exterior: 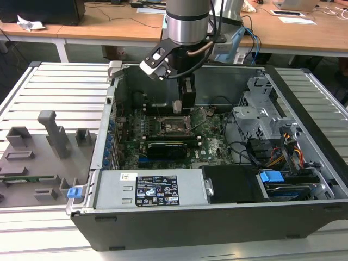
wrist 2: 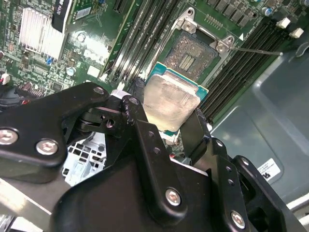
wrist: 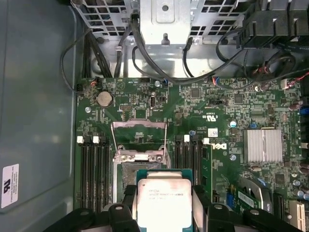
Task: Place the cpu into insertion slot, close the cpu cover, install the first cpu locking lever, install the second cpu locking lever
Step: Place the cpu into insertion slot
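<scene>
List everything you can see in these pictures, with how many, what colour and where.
Open metal computer case: one, dark grey, middle of the exterior view.
Green motherboard: one, inside the case.
Square dark insertion slot: one, grey-rimmed, empty, on the motherboard.
Thin square metal cpu cover: one, silver-grey, swung open beside the slot.
Long narrow black memory slots: two banks, flanking the slot.
Small flat square metal-topped cpu: one, silver-grey, held near the slot.
Moulded grey plastic fixture: one, exterior view's left of the case.
Black gripper: one, shut on the cpu.
Silver-grey robot arm: one, reaching down into the case.
</scene>
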Controlling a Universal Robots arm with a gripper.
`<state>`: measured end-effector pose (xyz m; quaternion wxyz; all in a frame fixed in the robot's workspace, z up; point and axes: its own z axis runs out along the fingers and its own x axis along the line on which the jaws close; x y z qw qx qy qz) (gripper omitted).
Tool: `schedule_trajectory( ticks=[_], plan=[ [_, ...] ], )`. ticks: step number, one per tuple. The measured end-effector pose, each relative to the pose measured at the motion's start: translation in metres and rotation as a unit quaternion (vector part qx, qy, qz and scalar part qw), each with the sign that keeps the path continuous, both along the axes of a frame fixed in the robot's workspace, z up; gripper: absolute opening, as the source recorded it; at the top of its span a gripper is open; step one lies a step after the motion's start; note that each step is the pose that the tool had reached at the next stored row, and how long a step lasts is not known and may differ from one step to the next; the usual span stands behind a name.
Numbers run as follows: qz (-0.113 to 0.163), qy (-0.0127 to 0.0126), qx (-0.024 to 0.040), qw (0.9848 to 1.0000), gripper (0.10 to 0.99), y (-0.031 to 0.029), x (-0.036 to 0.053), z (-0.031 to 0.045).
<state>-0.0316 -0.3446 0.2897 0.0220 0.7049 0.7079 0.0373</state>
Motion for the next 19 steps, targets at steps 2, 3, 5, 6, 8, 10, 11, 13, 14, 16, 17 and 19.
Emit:
schedule_trajectory(
  ticks=[2, 3, 5, 6, 8, 10, 11, 13, 14, 16, 17, 19],
  plan=[
    [0.014, 0.0000, 0.0000, 0.9999, 0.541, 0.0000, -0.0002, -0.0019],
    [0.020, 0.0000, 0.0000, 0.9998, 0.541, 0.0000, -0.0005, -0.0028],
    [0.026, 0.0000, 0.0000, 0.9997, 0.541, 0.0001, -0.0014, -0.0044],
    [0.026, 0.0000, 0.0000, 0.9997, 0.541, 0.0001, -0.0017, -0.0051],
    [0.026, 0.0000, 0.0000, 0.9997, 0.541, 0.0001, -0.0020, -0.0065],
    [0.026, 0.0000, -0.0001, 0.9997, 0.541, 0.0001, -0.0021, -0.0073],
    [0.026, 0.0000, 0.0001, 0.9997, 0.541, 0.0001, -0.0021, -0.0082],
    [0.026, 0.0000, 0.0000, 0.9997, 0.541, 0.0001, -0.0023, -0.0097],
    [0.026, 0.0000, -0.0001, 0.9997, 0.541, 0.0001, -0.0024, -0.0105],
    [0.026, 0.0001, -0.0001, 0.9997, 0.541, 0.0001, -0.0024, -0.0109],
    [0.026, 0.0000, -0.0001, 0.9997, 0.541, 0.0001, -0.0024, -0.0114],
    [0.027, 0.0000, 0.0000, 0.9996, 0.541, 0.0001, -0.0024, -0.0119]
  ],
)
